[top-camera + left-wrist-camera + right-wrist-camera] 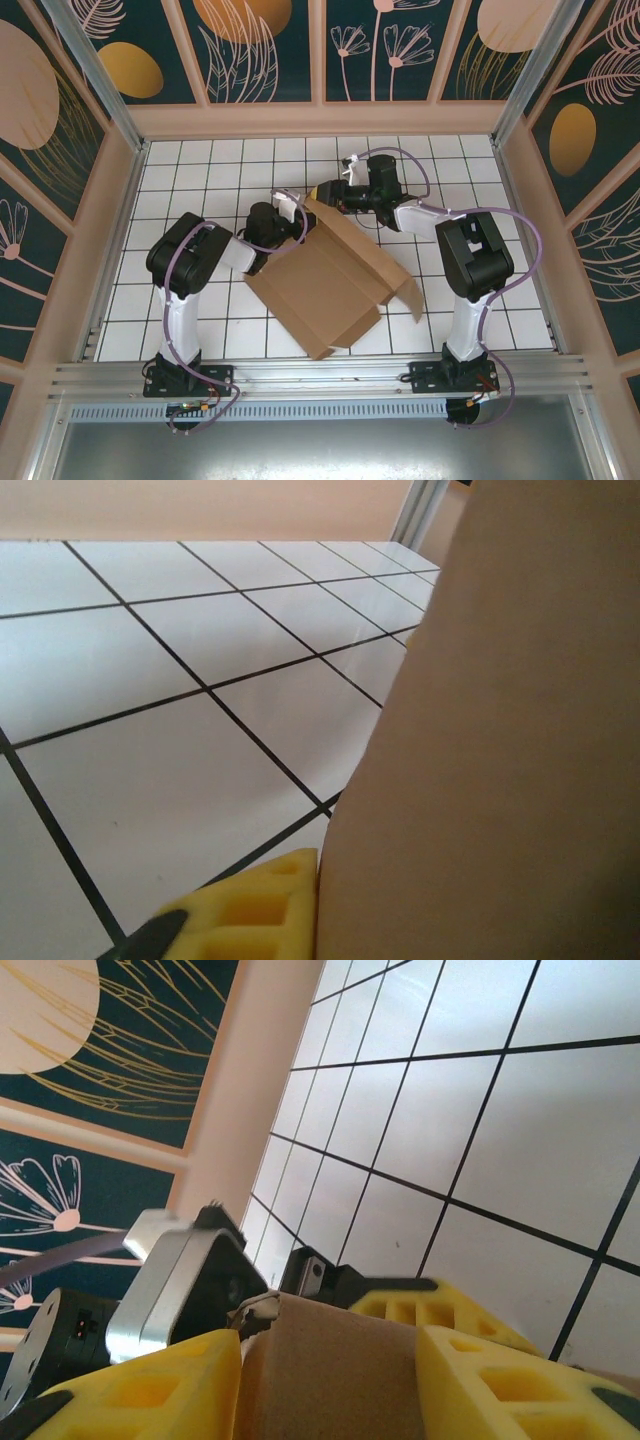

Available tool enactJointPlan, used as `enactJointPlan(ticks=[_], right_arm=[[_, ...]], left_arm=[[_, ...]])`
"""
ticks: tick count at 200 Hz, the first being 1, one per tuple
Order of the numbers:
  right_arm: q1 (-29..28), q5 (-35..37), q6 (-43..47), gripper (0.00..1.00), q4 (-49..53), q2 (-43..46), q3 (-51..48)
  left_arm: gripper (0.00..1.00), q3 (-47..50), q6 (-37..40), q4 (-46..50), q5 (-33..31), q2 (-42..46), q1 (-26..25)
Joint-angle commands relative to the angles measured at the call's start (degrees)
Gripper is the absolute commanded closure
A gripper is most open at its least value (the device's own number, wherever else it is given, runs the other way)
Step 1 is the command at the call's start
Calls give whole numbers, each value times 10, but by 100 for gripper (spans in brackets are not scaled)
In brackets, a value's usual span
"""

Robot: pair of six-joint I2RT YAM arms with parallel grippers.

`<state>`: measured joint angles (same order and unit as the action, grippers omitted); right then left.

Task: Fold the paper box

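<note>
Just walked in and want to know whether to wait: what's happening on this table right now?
Two robot arms are folding the paper box, a brown cardboard sheet on the tiled table. A far flap stands raised. The right end effector grips that flap's top edge, with cardboard between its fingers. The left end effector is closed, apparently pinching the cardboard close by. Most of the sheet lies flat, so the box is far from formed.

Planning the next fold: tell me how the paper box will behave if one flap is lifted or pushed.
The paper box is thin cardboard with creases, so flaps probably hinge rather than stay stiff. It looks light and lies on smooth tile, so a push likely slides the sheet. The raised flap may spring back if released.
</note>
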<state>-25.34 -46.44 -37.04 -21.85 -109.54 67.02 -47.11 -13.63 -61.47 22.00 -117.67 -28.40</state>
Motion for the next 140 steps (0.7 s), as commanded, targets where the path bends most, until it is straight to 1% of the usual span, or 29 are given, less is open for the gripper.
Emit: enactJointPlan(ticks=[1,16,27,55,78,109,130,140], right_arm=[[-13,-22,8,52,67,-6,-5],[-9,-16,11,51,64,3,-7],[-7,-5,17,49,64,14,-8],[11,25,32,35,66,54,-18],[37,59,43,27,69,105,-37],[91,104,52,26,83,187,-70],[147,118,42,25,82,245,-95],[173,126,40,26,84,274,-104]], left_arm=[[100,4,0,53,-12,-8,-5],[100,15,4,45,-22,6,-4],[100,22,5,39,-31,15,-5],[100,44,-12,10,-69,38,-5],[100,45,-40,12,-112,57,-5],[100,15,-106,39,-158,68,0],[100,11,-138,18,-172,68,4],[100,8,-155,8,-169,67,10]])
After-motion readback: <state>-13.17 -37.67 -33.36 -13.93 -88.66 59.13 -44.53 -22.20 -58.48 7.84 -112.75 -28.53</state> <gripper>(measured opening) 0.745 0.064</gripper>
